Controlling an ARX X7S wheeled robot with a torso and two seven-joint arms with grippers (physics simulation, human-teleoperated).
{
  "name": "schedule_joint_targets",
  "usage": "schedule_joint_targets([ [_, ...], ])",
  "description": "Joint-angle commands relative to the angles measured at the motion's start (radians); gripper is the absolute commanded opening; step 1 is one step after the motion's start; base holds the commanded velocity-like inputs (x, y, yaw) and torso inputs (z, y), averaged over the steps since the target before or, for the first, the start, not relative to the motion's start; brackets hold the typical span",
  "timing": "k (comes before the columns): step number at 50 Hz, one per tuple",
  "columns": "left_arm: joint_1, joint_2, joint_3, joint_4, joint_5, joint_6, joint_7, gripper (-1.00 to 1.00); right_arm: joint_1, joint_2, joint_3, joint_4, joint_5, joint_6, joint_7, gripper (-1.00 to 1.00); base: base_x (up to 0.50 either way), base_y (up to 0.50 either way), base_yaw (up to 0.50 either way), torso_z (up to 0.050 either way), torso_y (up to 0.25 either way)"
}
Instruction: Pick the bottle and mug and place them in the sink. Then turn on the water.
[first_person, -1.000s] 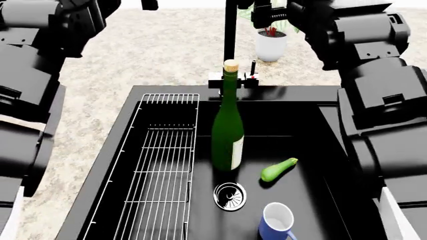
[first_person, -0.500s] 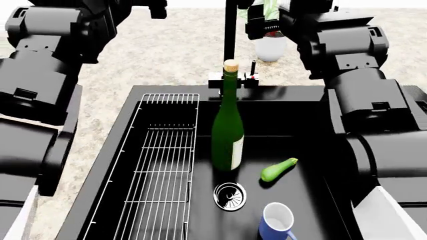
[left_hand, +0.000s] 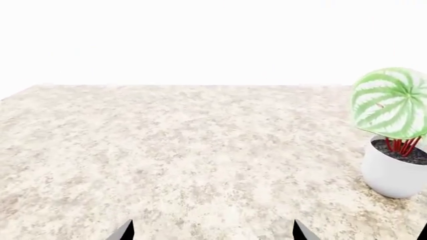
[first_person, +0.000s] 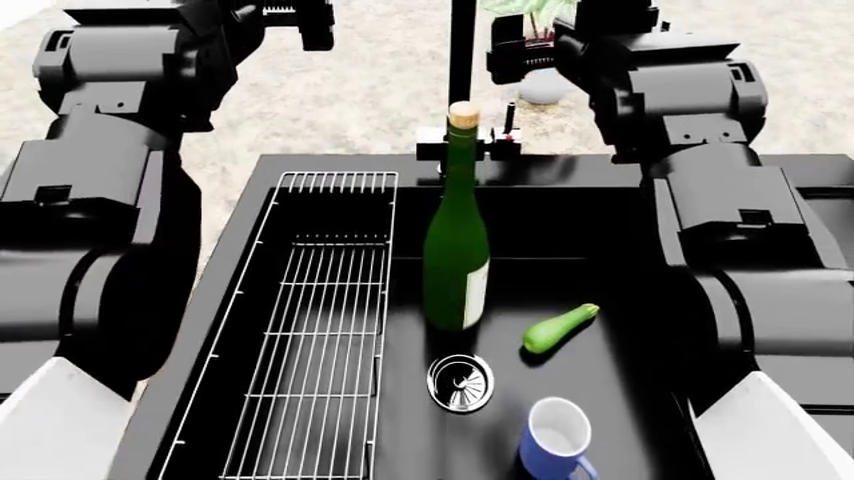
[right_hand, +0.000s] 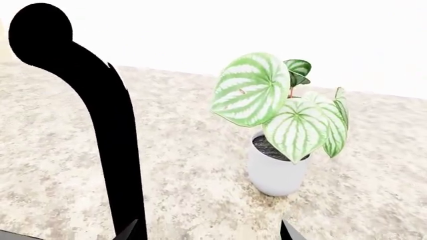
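Both arms have lifted since 1 second ago; bottle (first_person: 458, 260) and mug (first_person: 557, 437) sit in the sink (first_person: 627, 290). Right gripper (right_hand: 207, 231), jaws spread, faces the potted plant, the faucet (right_hand: 100, 115) just beside it; left gripper (left_hand: 212, 232), spread, empty.

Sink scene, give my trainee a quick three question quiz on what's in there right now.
1. True or false: the bottle stands upright in the sink.
2. What lies between bottle and mug? A zucchini, B spoon, C sponge.
3. Is water running from the faucet?

Key: 1 true. 2 A, the zucchini. 3 No stream is visible above the drain.
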Motion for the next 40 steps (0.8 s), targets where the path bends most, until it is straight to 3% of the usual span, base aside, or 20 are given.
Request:
schedule_joint_targets([
  [1, -0.004, -0.020, 0.038, 0.001, -0.053, -0.009, -0.012, 1.00, 0.011, 0.018, -0.124, 0.000, 0.138, 0.002, 0.020, 1.00, 0.00, 0.00, 0.00, 0.000, -0.131],
  [12, -0.006, -0.021, 0.036, 0.001, -0.053, -0.012, -0.007, 1.00, 0.016, 0.020, -0.122, 0.000, 0.138, 0.006, 0.024, 1.00, 0.00, 0.00, 0.00, 0.000, -0.132],
  [28, -0.097, -0.019, -0.012, 0.001, -0.063, -0.023, -0.010, 1.00, 0.061, 0.021, -0.176, 0.000, 0.126, -0.170, 0.057, 1.00, 0.00, 0.00, 0.00, 0.000, -0.001],
  [40, -0.159, -0.003, -0.019, 0.000, -0.049, -0.034, -0.009, 1.00, 0.091, 0.025, -0.196, 0.000, 0.133, -0.170, 0.060, 1.00, 0.00, 0.00, 0.00, 0.000, 0.000],
])
